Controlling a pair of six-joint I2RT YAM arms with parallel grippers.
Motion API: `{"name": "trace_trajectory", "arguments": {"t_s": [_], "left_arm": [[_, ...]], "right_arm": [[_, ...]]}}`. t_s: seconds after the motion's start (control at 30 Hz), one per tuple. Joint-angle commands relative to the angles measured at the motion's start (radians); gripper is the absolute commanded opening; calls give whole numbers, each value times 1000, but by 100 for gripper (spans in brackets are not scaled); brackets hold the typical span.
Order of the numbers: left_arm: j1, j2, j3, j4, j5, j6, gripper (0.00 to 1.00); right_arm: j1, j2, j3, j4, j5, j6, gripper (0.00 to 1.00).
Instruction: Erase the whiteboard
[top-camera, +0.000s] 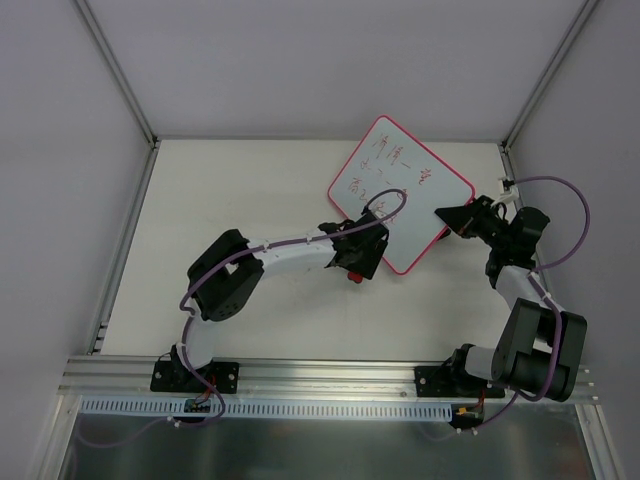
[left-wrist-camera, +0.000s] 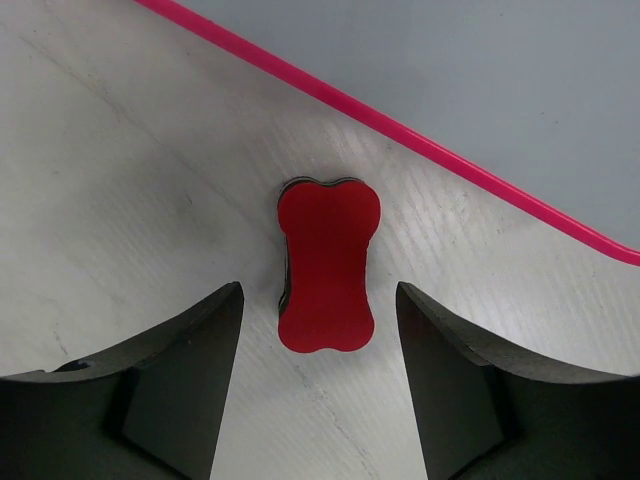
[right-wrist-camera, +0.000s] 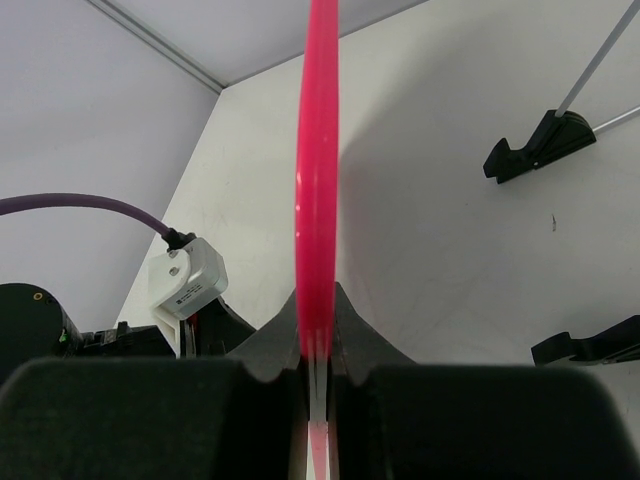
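Left gripper (left-wrist-camera: 318, 300) straddling one eraser (left-wrist-camera: 327, 250), right gripper (right-wrist-camera: 318, 322) clamping one whiteboard (top-camera: 402, 200)

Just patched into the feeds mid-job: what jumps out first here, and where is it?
The whiteboard, pink-framed and covered in red handwriting, sits angled toward the table's far right in the top view, its edge clamped in the shut right gripper. In the left wrist view, a red bone-shaped eraser lies on the table beside the board's frame, between the open fingers of the left gripper, which do not touch it.
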Motion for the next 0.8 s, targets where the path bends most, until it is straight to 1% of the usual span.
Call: {"name": "trace_trajectory", "arguments": {"t_s": [0.0, 0.4, 0.57, 0.63, 0.67, 0.73, 0.77], "left_arm": [[-8, 14, 25, 22, -21, 5, 62], [-12, 57, 51, 28, -28, 6, 55], [-12, 52, 38, 29, -33, 2, 43], [-12, 37, 29, 31, -36, 2, 35], [-12, 26, 23, 31, -38, 3, 30], [-10, 2, -5, 32, -42, 10, 24], [-10, -35, -15, 32, -54, 23, 17]], "right_arm": [[2, -21, 18, 177, -47, 23, 0], [2, -8, 9, 177, -49, 23, 0], [2, -8, 7, 177, -49, 23, 0], [2, -6, 4, 177, -49, 22, 0], [0, -6, 1, 177, -49, 20, 0], [6, -8, -8, 177, -52, 15, 0], [8, -11, -13, 177, -49, 14, 0]]}}
